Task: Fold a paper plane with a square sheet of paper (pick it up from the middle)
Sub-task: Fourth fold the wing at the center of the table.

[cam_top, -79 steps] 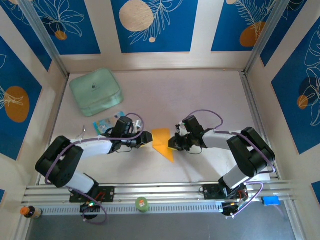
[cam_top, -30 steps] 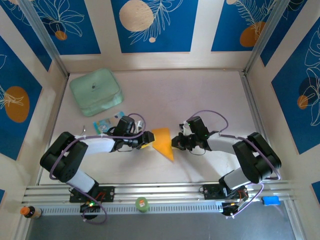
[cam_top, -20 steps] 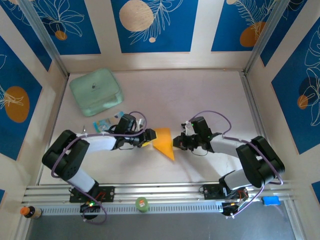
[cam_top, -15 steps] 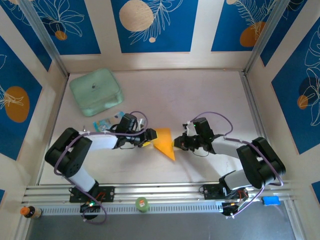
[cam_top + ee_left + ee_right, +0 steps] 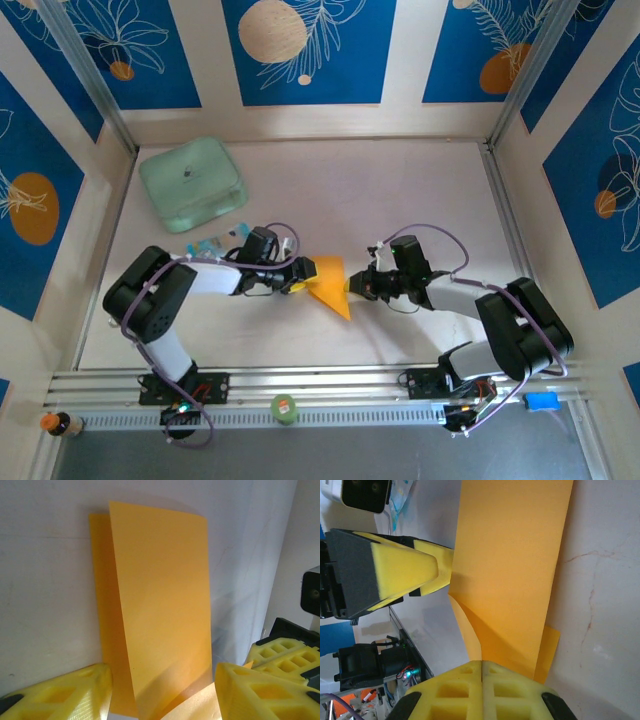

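Top external: we count two grippers, one sheet of paper (image 5: 328, 285), one mint-green box (image 5: 192, 184) and one blue-and-white packet (image 5: 207, 247). The sheet lies mid-table (image 5: 420, 200) between the two gripper tips. It is plain orange-yellow, already folded to a wedge that points toward the near edge. The box sits well apart at far left, and the packet is just beside the left arm (image 5: 205, 282).

Left wrist view adds what overhead hides. We see two layers, a paler flap standing over a darker one. The left gripper (image 5: 161, 692) has its pads apart with the sheet's edge between them, nothing pinched.

Right wrist view: the right gripper (image 5: 481, 667) has its pads pressed together on the sheet's edge, and a slanting crease runs out from the pinch.
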`<state>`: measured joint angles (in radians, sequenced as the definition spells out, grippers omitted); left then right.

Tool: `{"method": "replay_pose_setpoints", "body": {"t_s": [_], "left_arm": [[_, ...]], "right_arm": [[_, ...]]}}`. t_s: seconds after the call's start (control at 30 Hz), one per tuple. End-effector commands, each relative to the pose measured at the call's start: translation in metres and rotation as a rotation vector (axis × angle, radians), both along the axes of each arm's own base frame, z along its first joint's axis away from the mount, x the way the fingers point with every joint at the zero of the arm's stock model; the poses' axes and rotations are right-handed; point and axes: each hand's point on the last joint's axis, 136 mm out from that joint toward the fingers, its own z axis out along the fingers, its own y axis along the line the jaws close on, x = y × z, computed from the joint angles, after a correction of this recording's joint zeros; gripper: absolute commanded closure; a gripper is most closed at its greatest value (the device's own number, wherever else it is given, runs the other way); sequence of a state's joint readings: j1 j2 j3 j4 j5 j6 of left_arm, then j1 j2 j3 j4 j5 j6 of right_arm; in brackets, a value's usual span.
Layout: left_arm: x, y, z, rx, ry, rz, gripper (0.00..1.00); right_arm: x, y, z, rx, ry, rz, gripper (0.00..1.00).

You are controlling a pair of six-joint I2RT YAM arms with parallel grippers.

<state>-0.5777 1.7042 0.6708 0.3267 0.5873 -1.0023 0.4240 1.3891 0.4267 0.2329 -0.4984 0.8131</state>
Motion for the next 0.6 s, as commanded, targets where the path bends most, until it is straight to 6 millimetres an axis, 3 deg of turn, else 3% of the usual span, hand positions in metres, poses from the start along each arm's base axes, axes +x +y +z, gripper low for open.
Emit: {"method": "replay_pose_setpoints", "body": {"t_s": [0.0,0.13,0.4,0.5,0.57], "left_arm": [[0.010,-0.008,0.009,-0.049,-0.007,-0.005,0.45],[0.012,-0.011,0.010,-0.074,-0.007,-0.005,0.50],[0.013,-0.011,0.009,-0.087,-0.012,0.010,0.76],[0.016,-0.007,0.012,-0.075,-0.035,0.035,0.87],[0.019,-0.001,0.015,-0.057,-0.064,0.083,0.92]], "right_arm": [[-0.006,0.000,0.002,0.026,0.006,0.010,0.96],[-0.006,0.001,0.002,0.034,0.007,0.014,0.97],[-0.008,-0.004,-0.006,-0.009,0.020,0.008,0.95],[-0.008,-0.008,-0.011,-0.053,0.023,-0.001,0.87],[-0.008,-0.010,-0.012,-0.092,0.019,-0.006,0.72]]}}
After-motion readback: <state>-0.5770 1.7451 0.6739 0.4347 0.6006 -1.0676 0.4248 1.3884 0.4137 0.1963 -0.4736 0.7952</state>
